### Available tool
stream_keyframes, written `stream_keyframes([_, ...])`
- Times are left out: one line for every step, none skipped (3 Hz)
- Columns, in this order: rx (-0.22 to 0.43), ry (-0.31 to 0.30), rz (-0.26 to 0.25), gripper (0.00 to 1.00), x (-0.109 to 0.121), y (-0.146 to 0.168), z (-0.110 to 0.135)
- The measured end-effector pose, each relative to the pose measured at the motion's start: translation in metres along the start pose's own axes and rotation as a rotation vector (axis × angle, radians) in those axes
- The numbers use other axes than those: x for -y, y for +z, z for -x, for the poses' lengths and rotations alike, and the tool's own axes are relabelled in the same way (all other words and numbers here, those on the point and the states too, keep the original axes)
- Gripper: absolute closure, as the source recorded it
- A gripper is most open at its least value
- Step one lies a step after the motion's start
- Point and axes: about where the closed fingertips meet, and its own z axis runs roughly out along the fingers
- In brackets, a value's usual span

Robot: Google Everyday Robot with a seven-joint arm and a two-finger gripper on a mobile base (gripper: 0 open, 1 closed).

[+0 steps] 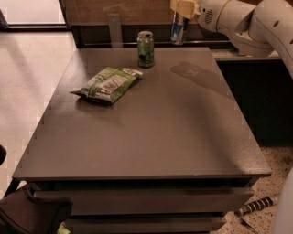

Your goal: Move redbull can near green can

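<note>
Camera view shows your gripper [182, 10] up at the far right, above the far edge of the table [151, 146]. Its fingers are closed around the top of the redbull can [177, 30]. That can hangs in the air, standing almost straight up. The green can [146, 49] stands on the table to its left and a little nearer. They are close but apart. I think you only need to go down and a bit left. Don't bump the green can. The snack bag [107, 83] lies farther left and nearer.
</note>
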Motion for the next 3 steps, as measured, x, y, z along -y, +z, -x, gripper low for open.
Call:
stream_keyframes([-0.046, 0.020, -0.043, 1.00, 0.012, 0.025, -0.030])
stream_keyframes([-0.070, 0.032, -0.066, 1.00, 0.017, 0.043, -0.058])
stream_keyframes([-0.080, 0.041, -0.083, 1.00, 0.018, 0.054, -0.084])
